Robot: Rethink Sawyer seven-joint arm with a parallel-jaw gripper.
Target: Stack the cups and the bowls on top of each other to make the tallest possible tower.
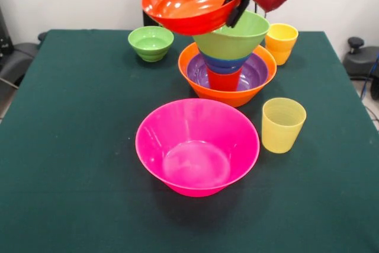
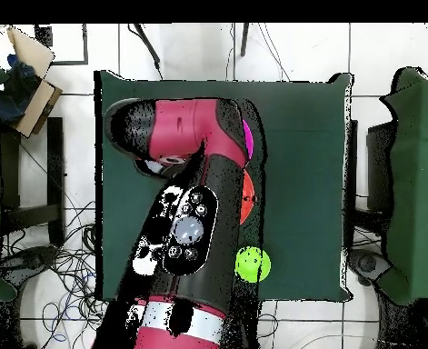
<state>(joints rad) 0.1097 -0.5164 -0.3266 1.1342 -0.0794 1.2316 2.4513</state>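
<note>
Bowls and 1 cup form the tower (image 1: 228, 66) at the table's (image 1: 71, 146) far middle; the gripper (image 1: 235, 5) pinches the red-orange bowl's (image 1: 186, 1) rim, tilted just above the green bowl (image 1: 234, 35); level and centre it before letting go; overhead the arm (image 2: 194, 200) hides most of the tower, showing the small green bowl (image 2: 252, 264) and edges of the pink and orange ones.

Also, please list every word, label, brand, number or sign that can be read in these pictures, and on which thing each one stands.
None can be read: the bowls and cups, such as the pink bowl, are plain, and the arm bears only unlettered buttons.
</note>
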